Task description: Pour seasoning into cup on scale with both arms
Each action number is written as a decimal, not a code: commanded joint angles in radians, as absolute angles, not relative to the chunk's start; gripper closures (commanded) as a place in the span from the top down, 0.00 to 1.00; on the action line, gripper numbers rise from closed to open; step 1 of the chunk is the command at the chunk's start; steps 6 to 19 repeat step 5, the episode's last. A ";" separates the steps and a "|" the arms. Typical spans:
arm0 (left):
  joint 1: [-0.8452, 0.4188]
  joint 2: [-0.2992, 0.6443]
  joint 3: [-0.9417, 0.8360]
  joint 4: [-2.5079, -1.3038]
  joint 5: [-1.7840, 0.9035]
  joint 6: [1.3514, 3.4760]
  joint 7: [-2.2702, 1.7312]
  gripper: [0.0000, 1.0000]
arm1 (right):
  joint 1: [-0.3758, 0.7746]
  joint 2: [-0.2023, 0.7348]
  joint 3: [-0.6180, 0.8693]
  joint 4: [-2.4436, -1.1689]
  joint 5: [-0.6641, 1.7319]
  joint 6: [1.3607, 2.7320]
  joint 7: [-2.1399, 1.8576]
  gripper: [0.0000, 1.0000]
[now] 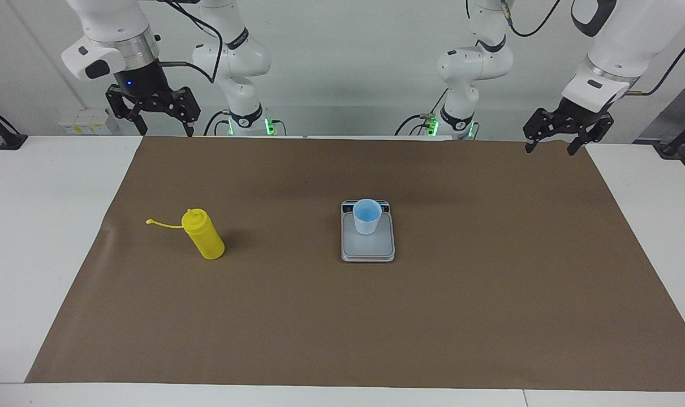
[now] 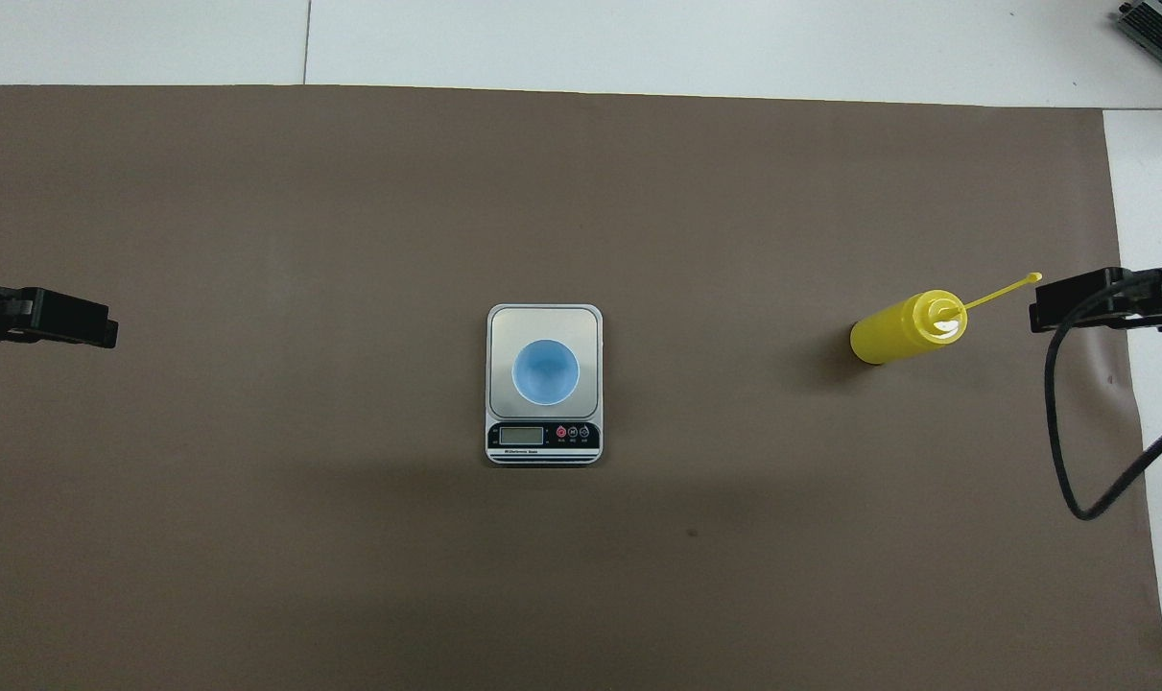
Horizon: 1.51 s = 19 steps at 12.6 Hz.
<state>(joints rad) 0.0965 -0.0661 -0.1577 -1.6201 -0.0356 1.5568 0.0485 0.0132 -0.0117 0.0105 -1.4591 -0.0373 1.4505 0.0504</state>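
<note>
A silver-grey scale (image 1: 367,240) is lying flat in the middle of the brown mat (image 1: 461,305) that is covering most of the white table (image 1: 31,226), with its dark display strip (image 2: 542,435) at the end nearer to the robots. A small light blue cup (image 1: 367,216) is standing upright on the scale's weighing plate, toward the display end, and nothing is touching it. The yellow seasoning bottle (image 1: 204,233) is standing upright on the mat toward the right arm's end of the table, well apart from the scale and about level with it; its thin cap strap (image 1: 162,224) is sticking out sideways from the nozzle toward the table's edge. The right gripper (image 1: 153,121) is hanging in the air above the mat, about halfway along its side at the right arm's end, well above and away from the bottle, its two fingers spread apart and gripping nothing. The left gripper (image 1: 550,144) is hanging over the mat, about halfway along its side at the left arm's end of the table, also spread wide and carrying nothing, with the arm waiting there. In the overhead view only dark tips of the two grippers are showing at the side edges, the right gripper's tip near the end of the strap without touching it
</note>
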 commanded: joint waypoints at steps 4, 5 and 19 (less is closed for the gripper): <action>0.110 -0.097 -0.163 -1.655 -0.048 1.562 0.055 1.00 | -0.005 -0.067 0.015 -1.552 -0.012 1.448 0.034 1.00; 0.110 -0.097 -0.163 -1.655 -0.048 1.562 0.055 1.00 | -0.005 -0.067 0.015 -1.552 -0.014 1.448 0.032 1.00; 0.110 -0.097 -0.163 -1.655 -0.048 1.562 0.055 1.00 | -0.005 -0.067 0.015 -1.552 -0.014 1.448 0.032 1.00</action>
